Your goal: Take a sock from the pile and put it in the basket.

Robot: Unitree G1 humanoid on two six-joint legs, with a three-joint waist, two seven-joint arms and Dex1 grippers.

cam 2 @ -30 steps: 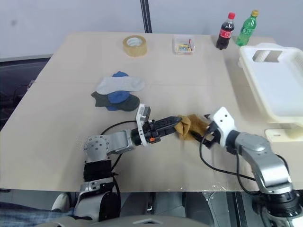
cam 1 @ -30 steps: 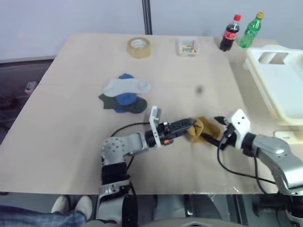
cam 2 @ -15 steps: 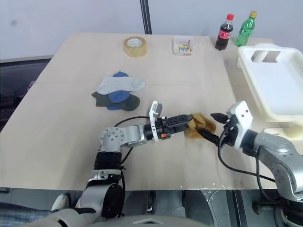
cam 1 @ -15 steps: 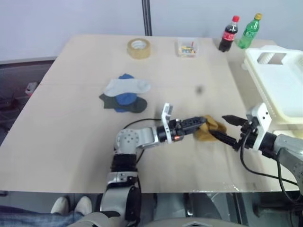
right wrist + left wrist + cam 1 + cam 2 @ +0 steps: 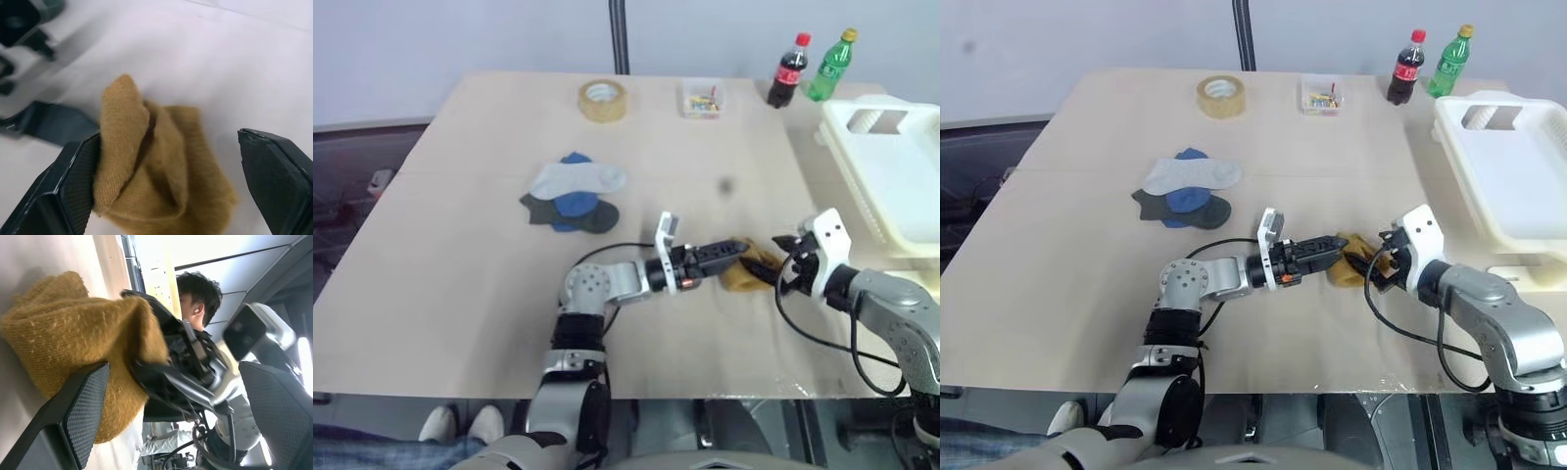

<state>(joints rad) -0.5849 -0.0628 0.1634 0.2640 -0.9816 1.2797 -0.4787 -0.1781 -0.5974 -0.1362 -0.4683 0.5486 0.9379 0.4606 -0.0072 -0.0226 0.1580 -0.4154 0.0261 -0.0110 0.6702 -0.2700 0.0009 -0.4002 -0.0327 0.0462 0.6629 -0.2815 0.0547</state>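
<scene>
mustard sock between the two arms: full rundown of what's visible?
The mustard sock is a fuzzy, ribbed-looking knit, crumpled into a folded lump with one flap standing up. It lies on the table, apart from the pile. Both open tools flank it: the left tool at one side, the right tool at the other, one finger against the fabric.
</scene>
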